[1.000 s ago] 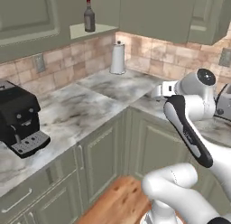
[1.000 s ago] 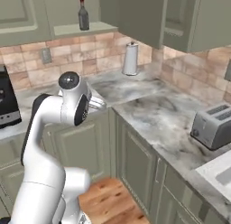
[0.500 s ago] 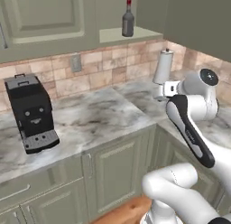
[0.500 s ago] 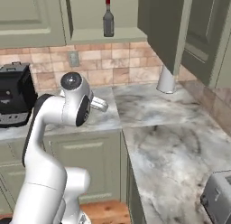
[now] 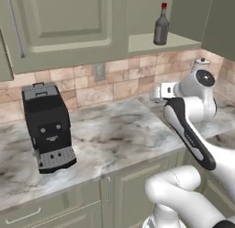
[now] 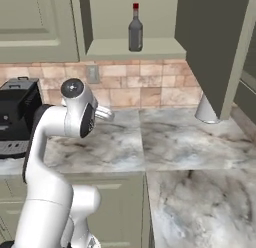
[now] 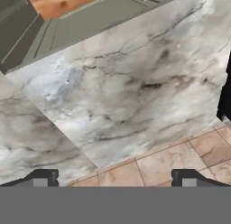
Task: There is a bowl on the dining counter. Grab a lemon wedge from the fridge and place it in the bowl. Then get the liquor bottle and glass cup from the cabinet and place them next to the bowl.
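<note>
We are carrying the pincer (image 7: 115, 178) spread wide and empty, its two small dark tips standing well apart in the hand view, looking down on the marbled worktop (image 7: 135, 83). Our arm (image 5: 188, 126) is folded high above that worktop, glossy white shells with dark joints.

As for progress, we are judging the task to be far from finished: nothing is in hand, and no bowl, lemon wedge or glass cup is showing here, so we cannot say whether the lemon step is done. The bottle, at least, is untouched and waiting to be fetched and set beside the bowl.

Nearest below us, pale green cabinet doors (image 5: 137, 190) with raised panels and slim metal handles are running under the worktop, whose grey-veined stone looks smooth and polished. On it, to the left, a boxy black coffee machine (image 5: 46, 126) is standing with a matte plastic face. Behind it, a backsplash (image 6: 150, 89) of rough tan and pink bricks is carrying a grey wall socket. A white paper-towel roll (image 6: 206, 109) is standing upright by the corner.

Farthest, the liquor bottle (image 6: 135, 29) is standing upright on an open shelf (image 6: 130, 48) between the upper cabinets: dark glass, rounded shoulders, a narrow neck and a red cap.
</note>
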Robot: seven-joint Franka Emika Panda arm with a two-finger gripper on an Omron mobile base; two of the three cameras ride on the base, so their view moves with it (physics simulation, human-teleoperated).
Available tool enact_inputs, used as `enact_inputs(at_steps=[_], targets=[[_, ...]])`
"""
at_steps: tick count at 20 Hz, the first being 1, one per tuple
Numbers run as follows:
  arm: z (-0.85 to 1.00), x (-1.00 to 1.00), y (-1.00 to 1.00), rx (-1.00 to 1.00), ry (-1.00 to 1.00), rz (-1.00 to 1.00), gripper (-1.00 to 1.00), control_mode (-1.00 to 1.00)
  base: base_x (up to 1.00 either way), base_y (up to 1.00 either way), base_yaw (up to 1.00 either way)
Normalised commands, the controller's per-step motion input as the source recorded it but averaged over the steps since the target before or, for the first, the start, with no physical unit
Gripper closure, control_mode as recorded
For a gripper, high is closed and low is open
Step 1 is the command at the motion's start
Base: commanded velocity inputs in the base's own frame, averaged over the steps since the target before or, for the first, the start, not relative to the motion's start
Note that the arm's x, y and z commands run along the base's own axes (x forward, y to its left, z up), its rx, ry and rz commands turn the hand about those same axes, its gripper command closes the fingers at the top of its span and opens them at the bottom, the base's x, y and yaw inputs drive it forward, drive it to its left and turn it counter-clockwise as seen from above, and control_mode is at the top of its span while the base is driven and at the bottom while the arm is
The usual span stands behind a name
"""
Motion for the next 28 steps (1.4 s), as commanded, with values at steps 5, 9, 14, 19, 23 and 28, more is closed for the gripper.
enact_inputs(at_steps=[5,9,14,19,23,28], targets=[[0.00,0.00,0.00,0.00,0.00,0.00,-1.00,1.00,0.44,0.00,0.00],[0.06,0.00,-0.02,0.00,-0.01,0.00,-1.00,-1.00,0.08,-0.05,0.00],[0.75,0.02,-0.15,-0.01,-0.12,0.00,-1.00,-1.00,0.00,0.00,0.00],[1.00,0.01,-0.08,-0.18,-0.25,-0.04,-1.00,-1.00,0.00,0.00,0.00],[1.00,0.00,-0.01,-0.25,-0.17,-0.11,-1.00,-1.00,0.00,0.00,0.00],[1.00,0.00,-0.15,-0.11,-0.13,-0.03,-1.00,-1.00,0.00,0.00,0.00]])
